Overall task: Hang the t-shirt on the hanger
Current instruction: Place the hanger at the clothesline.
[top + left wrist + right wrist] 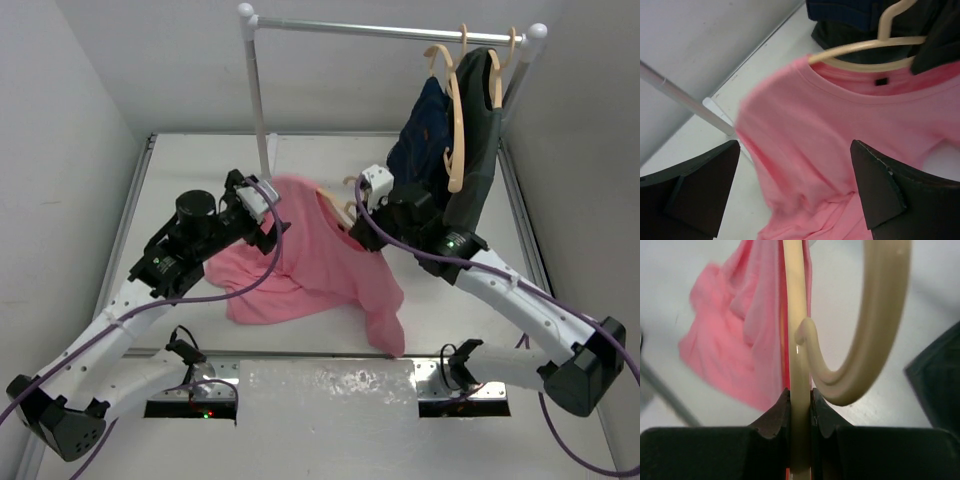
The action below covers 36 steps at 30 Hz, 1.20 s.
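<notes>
Two pincers: right gripper [800, 401] clamps hanger [797, 315], its long axis straight ahead. Left gripper [795, 150] wide, empty; t-shirt [850, 117] just ahead.

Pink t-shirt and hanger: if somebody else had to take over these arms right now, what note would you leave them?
Left tool: open, nothing in it, beside one shoulder of the t-shirt.
Right tool: shut on the hanger, holding it up.
Done: the hanger sits inside the collar, and the shirt hangs from it with its lower part draped on the table.
Left: check that both shoulders are seated on the hanger's arms; the far one is hidden here.
</notes>
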Tool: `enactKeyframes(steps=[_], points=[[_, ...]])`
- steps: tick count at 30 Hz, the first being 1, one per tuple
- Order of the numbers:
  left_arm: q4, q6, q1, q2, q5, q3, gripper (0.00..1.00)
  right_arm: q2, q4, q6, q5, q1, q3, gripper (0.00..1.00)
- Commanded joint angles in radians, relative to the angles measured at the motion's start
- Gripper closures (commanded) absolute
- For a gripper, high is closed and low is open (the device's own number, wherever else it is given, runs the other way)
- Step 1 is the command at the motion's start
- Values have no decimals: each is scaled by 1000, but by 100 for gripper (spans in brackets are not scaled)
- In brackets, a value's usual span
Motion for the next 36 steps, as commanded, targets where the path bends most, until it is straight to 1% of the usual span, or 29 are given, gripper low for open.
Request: enactKeyframes(steps=[1, 2, 3, 4, 5, 6, 9, 10, 11, 12, 13, 17, 21, 23, 25, 29, 31, 34, 36], points=[[-13, -235, 7, -36, -84, 34, 15, 73, 206, 283, 370, 43, 115, 100], [-33, -269, 5, -41, -80, 16, 20, 95, 222, 321, 539, 63, 130, 100], [-55, -275, -1, -40, -71, 5, 23, 118, 194, 370, 641, 112, 176, 100], [-99, -276, -10, -35, -60, -4, 31, 146, 189, 403, 708, 129, 198, 100], [-118, -279, -21, -9, -66, -11, 33, 201, 198, 441, 795, 158, 218, 100], [-133, -279, -31, 12, -72, -12, 33, 231, 194, 475, 822, 167, 241, 100], [-152, -256, -70, 98, -41, 23, 25, 373, 166, 555, 848, 172, 366, 100], [-120, -243, -93, 106, -35, 31, 17, 411, 148, 567, 851, 172, 447, 100], [-101, -210, -106, 109, -34, 37, 11, 449, 94, 610, 849, 172, 491, 100], [-78, -188, -117, 111, -35, 40, 4, 512, 76, 630, 849, 172, 524, 100], [-32, -174, -132, 115, -50, 34, 0, 535, 68, 662, 833, 172, 578, 100], [46, -147, -134, 152, -98, 6, 0, 572, 81, 725, 799, 172, 621, 100], [114, -180, -134, 158, -81, 0, 0, 583, 59, 739, 800, 172, 643, 100], [134, -180, -134, 174, -153, -17, 0, 582, 52, 766, 791, 172, 640, 100], [144, -136, -134, 198, -233, -29, 0, 568, 62, 811, 770, 174, 618, 100], [207, -55, -143, 184, -233, -86, 0, 543, 101, 886, 716, 174, 566, 100], [259, 12, -156, 189, -282, -121, 0, 548, 103, 909, 684, 174, 566, 100], [309, 74, -156, 203, -349, -155, 0, 552, 100, 924, 664, 177, 566, 100], [333, 114, -157, 201, -366, -169, 0, 548, 106, 935, 658, 180, 549, 100]])
